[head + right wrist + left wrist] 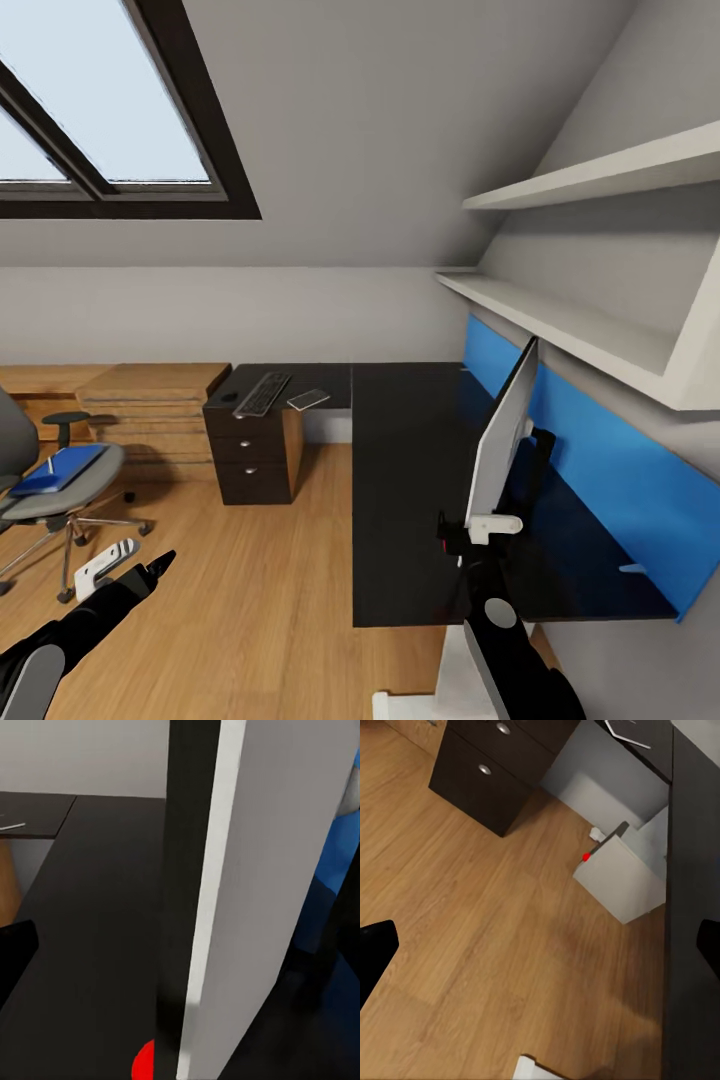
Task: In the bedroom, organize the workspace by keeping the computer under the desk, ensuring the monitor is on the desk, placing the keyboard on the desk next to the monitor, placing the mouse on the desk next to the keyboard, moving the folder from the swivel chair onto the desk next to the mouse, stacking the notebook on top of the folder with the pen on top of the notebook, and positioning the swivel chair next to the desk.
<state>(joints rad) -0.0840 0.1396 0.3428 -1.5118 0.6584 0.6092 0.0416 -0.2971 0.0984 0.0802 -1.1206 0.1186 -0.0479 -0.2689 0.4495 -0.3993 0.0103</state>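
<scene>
An attic bedroom used as a home office: sloped ceiling with a skylight (100, 100), wooden floor (250, 600), wall shelves (560, 320), a black L-shaped desk (410, 480) and a swivel chair (50, 490).

Glossy black arms; left hand (125, 568) white and black fingers; grey joint disc.

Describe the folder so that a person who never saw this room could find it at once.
Look to the swivel chair standing on the wooden floor, away from the black desk. The folder lies flat on its grey seat. It is thin, rectangular and bright blue, unlike the long blue panel fixed on the wall behind the desk.
</scene>
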